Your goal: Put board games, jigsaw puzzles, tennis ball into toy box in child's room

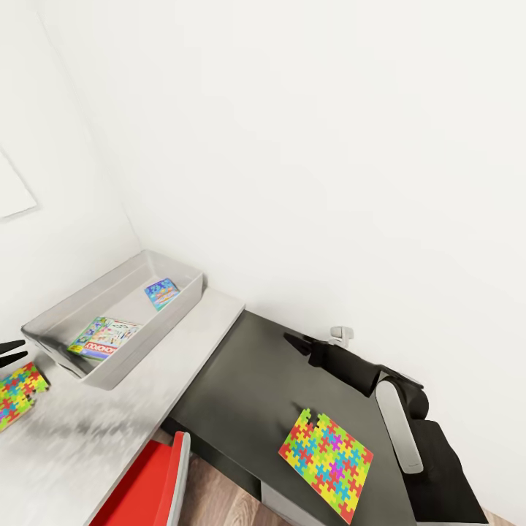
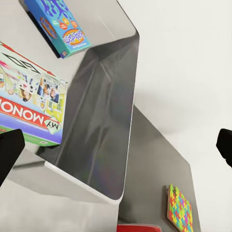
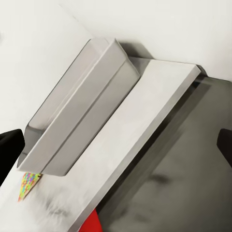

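Right arm (image 1: 398, 409) stretched forward, its fingers (image 1: 298, 341) parted and empty; left fingers (image 1: 10, 351) likewise spread

The flat white, green and red cardboard game box (image 2: 29, 104) lying in the light grey tray (image 2: 104, 121), just ahead of the left gripper's dark fingertip (image 2: 9, 152), reads "MY MONOPOLY" with its last letters cut off, while the bluish box's (image 2: 58, 24) lettering is illegible.

Two board games (image 1: 106, 338) lie in toy box (image 1: 109, 288).
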Tool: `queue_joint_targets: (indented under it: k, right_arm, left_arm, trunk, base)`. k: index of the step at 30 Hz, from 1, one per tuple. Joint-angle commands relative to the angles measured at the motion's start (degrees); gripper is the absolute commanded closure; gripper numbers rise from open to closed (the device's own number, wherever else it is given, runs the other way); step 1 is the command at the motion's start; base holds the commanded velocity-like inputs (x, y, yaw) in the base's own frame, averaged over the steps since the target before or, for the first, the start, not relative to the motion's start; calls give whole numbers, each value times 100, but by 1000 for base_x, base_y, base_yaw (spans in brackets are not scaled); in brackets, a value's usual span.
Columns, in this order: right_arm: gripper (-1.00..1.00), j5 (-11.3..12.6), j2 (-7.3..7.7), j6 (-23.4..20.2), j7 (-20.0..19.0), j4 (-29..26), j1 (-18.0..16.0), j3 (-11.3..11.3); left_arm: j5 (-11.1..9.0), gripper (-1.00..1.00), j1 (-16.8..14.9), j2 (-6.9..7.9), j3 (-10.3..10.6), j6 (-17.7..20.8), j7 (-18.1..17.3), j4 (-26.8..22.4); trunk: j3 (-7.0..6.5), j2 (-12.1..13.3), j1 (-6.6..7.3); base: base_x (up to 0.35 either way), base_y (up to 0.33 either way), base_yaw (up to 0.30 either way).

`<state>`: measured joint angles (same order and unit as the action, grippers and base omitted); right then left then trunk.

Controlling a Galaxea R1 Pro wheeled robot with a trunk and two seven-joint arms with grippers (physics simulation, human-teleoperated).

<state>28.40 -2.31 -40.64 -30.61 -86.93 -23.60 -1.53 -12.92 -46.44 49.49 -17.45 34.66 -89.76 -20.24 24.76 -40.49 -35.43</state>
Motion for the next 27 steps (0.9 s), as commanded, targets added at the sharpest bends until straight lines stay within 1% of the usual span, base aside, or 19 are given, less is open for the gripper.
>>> queue_joint_targets:
  k: [1,7,15,20,27]
  right_arm:
    - [-100,15,-6,-42,-15,-2,-4,-15]
    - [-100,11,-6,-41,-21,-7,-4,-9]
    - [-100,9,-6,-39,-24,-8,-4,-6]
    - [-100,8,-6,-34,-24,-8,3,-6]
    - [-100,7,-8,-27,-48,-15,129,-6]
  left_arm:
    - [9,-100,-5,0,-5,60,-24,3]
    - [9,-100,-6,-1,-5,58,-24,3]
    - [9,-100,-6,-1,-7,59,-24,1]
    - [9,-100,-3,2,-6,58,-24,2]
    - [9,-100,-4,1,-4,58,-24,-5]
  trunk:
    - [7,-6,-1]
    - [-8,-6,-1]
    - [-74,-6,-1]
    - [-120,-6,-1]
    - [-186,-6,-1]
  base:
    - [0,0,0]
    - [0,0,0]
    - [-8,0,-7]
    - [-57,0,-76]
    - [-12,0,-109]
